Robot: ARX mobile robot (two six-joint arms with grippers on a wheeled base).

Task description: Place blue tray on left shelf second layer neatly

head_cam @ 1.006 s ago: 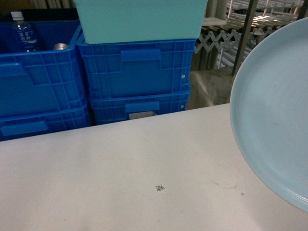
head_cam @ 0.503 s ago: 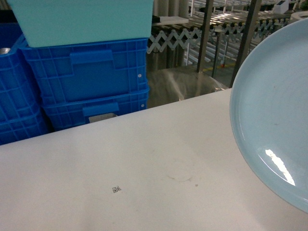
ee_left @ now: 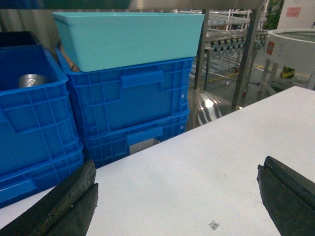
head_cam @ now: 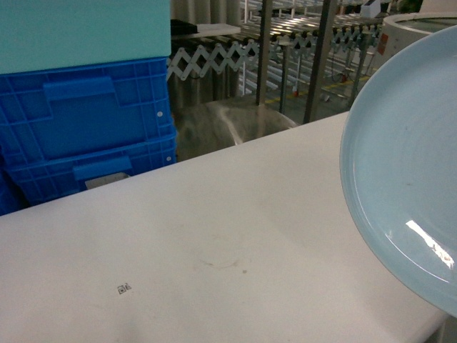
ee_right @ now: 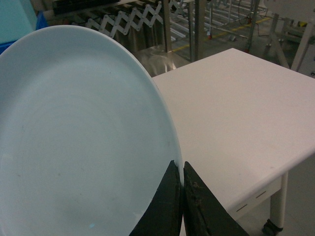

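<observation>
Above the white table, the blue tray hangs tilted on edge, its rim pinched in my right gripper. Glossy, stiff and probably breakable, it looks prone to slip from so thin a rim grip. My left gripper hovers spread and empty before the blue crates.

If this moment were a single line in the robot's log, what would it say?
right gripper: shut on blue tray rim, tray lifted above white table | left gripper: open, holding nothing | shelf placement: not yet done
</observation>
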